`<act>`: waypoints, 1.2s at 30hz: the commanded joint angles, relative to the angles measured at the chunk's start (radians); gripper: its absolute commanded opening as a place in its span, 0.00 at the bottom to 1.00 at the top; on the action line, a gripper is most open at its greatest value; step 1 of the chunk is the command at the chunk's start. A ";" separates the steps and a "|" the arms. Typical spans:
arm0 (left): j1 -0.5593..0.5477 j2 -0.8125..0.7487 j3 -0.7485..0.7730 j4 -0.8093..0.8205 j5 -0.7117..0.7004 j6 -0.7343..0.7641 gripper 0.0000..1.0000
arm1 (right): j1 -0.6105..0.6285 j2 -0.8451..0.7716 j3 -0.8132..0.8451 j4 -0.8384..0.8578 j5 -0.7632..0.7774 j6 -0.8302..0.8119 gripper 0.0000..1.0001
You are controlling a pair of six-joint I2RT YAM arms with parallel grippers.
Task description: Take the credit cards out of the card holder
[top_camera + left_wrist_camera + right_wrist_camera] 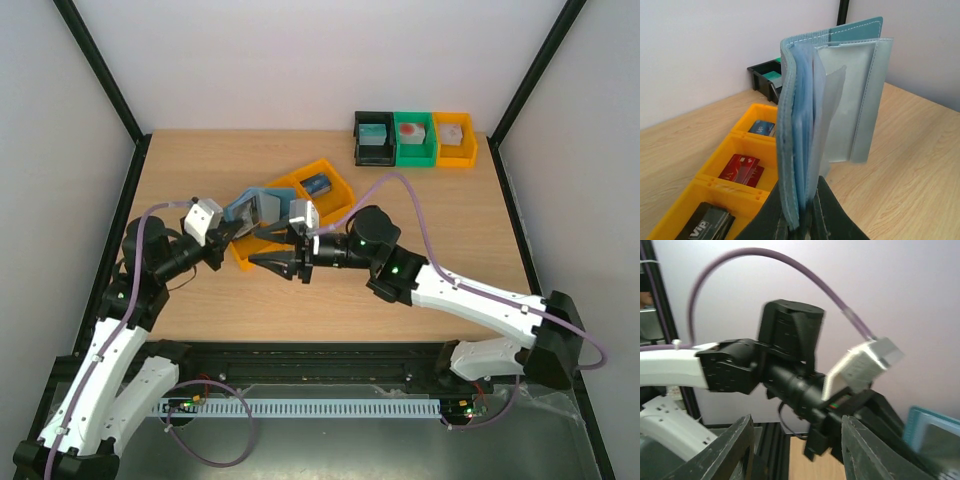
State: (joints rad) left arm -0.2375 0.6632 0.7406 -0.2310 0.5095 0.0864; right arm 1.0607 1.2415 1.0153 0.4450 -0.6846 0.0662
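My left gripper [228,238] is shut on the bottom edge of the blue card holder [252,210] and holds it upright over the orange tray [340,190]. In the left wrist view the gripper [800,202] pinches the holder [795,125], which fans open with its clear sleeves [855,100] showing no card. A blue card [762,127], red cards [742,169] and a dark card [710,222] lie in separate tray compartments. My right gripper [262,263] is open and empty just right of the left gripper. In the right wrist view it [797,437] faces the left wrist, with the holder's edge [935,435] at the right.
The orange tray [715,180] lies diagonally under the holder. Three small bins, black [374,140], green [413,140] and orange [454,140], stand at the back right, each with a small object inside. Black frame posts rise at the table corners.
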 commanded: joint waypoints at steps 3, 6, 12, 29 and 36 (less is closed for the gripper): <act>-0.006 -0.017 0.031 0.026 0.090 -0.029 0.02 | -0.081 0.044 -0.027 0.210 0.016 0.159 0.46; -0.007 -0.020 0.030 0.037 0.105 -0.037 0.02 | -0.107 0.061 -0.005 0.127 0.085 0.150 0.44; -0.006 -0.075 -0.009 0.126 0.202 -0.078 0.02 | -0.162 0.047 0.007 -0.020 0.114 0.107 0.39; -0.008 -0.110 -0.030 0.159 0.385 0.016 0.02 | -0.151 0.068 0.186 -0.358 -0.028 -0.176 0.23; -0.007 -0.107 -0.034 0.148 0.395 0.031 0.02 | -0.095 0.097 0.236 -0.453 -0.062 -0.293 0.20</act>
State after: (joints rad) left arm -0.2398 0.5629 0.7071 -0.0998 0.8242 0.0826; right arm 0.9253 1.3113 1.2079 0.0620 -0.7010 -0.1280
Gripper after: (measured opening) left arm 0.073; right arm 0.207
